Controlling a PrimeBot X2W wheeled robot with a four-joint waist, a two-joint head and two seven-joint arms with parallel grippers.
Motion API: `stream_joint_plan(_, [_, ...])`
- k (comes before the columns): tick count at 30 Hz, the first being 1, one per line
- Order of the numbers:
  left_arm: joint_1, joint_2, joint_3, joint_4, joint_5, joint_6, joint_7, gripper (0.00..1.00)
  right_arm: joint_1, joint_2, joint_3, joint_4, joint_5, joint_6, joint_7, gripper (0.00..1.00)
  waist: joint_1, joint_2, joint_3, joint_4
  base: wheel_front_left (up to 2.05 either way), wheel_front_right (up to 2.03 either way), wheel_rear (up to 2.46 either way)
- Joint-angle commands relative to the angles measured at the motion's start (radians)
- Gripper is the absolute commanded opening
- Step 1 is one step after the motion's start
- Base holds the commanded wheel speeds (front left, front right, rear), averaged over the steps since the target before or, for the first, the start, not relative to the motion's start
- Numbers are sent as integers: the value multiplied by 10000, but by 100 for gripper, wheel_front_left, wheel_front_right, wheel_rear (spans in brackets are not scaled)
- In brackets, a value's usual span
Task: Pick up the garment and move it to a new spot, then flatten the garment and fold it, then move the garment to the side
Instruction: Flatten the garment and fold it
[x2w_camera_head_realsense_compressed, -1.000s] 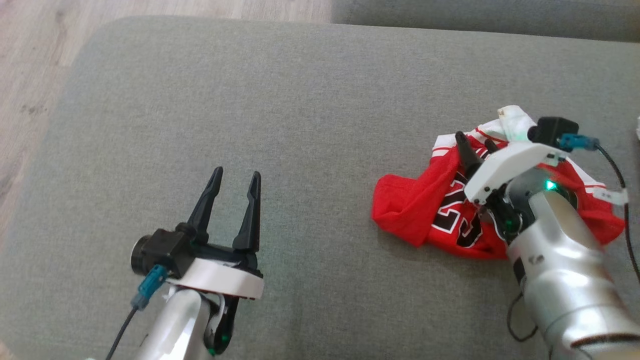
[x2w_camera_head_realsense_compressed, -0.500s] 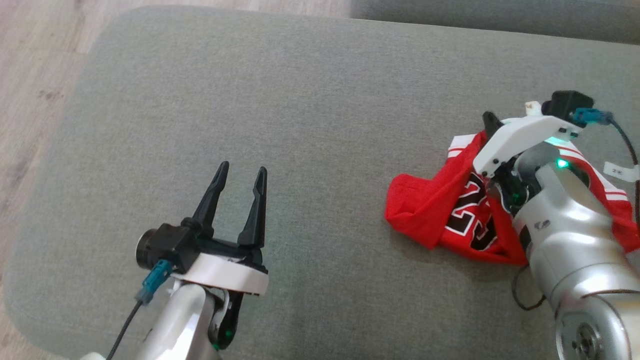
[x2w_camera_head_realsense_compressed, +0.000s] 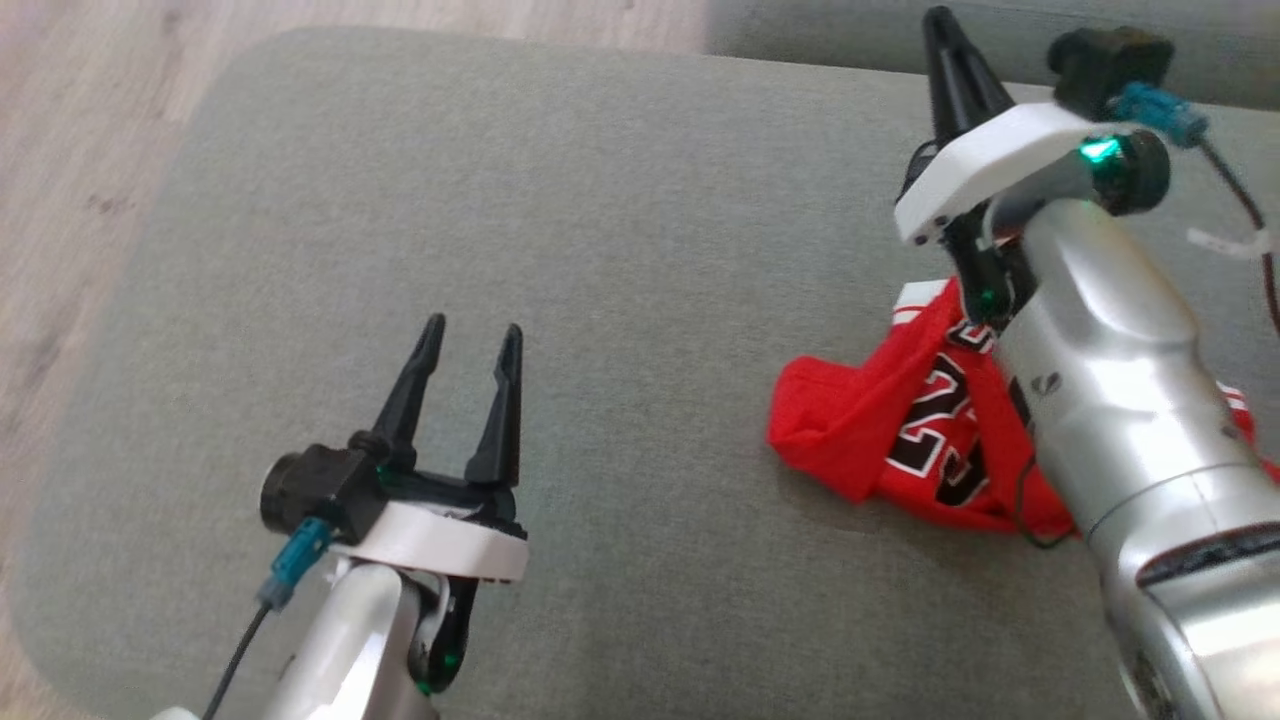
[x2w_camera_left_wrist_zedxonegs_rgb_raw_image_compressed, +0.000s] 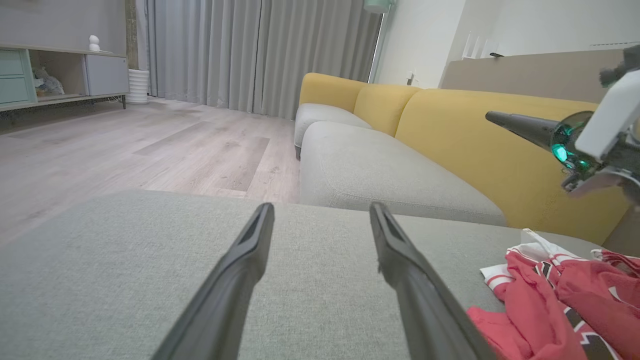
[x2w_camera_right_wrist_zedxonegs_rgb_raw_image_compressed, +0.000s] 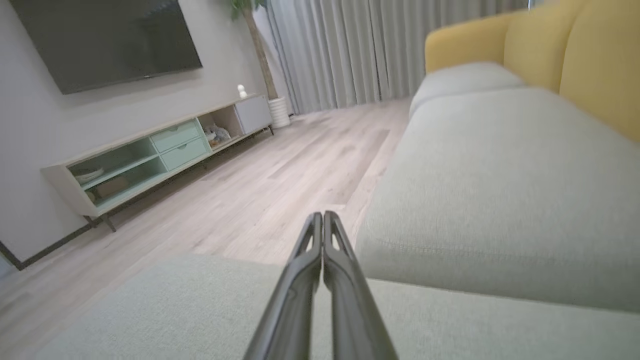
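My left claw (x2w_camera_head_realsense_compressed: 474, 328) sits low on the left, fingers spread wide with nothing between them, just bare grey cushion (x2w_camera_head_realsense_compressed: 640, 250) under and ahead of the tips. Wood floor (x2w_camera_head_realsense_compressed: 80, 120) runs off further left of that claw, past the cushion edge.

The garment (x2w_camera_head_realsense_compressed: 900, 430), a red jersey with black-and-white numbers and white trim, is right of the left claw and well apart from it, lying crumpled on the cushion. In the left wrist view it's at the lower right, beside the right finger.

My right claw (x2w_camera_head_realsense_compressed: 940, 20) is further right, up off the cushion, fingers pressed together tip to tip and pinching nothing. The right wrist view shows the bare tips meeting. The garment lies back from those tips, down under the silver forearm (x2w_camera_head_realsense_compressed: 1110, 370), which hides part of it. The right claw points toward the wood floor and curtains.
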Motion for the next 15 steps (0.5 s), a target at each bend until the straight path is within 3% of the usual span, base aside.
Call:
stream_joint_plan(1, [-165,18,476,-446,98,-20,-53,100,203,160,199,-539,-425,-7,-204,0,0,0,-177,-301,0,0,0])
stream_joint_plan(7, [18,16,729,-706,163,-7,-53,100,1445,110,-519,-2092,-2089,-7,-291,0,0,0,-423,-875,0,0,0])
stream_joint_plan(15, [390,13,793,-781,221,-10,-53,100,5535,148,-2481,-5656,-3934,-7,-269,0,0,0,-831,-1528,0,0,0])
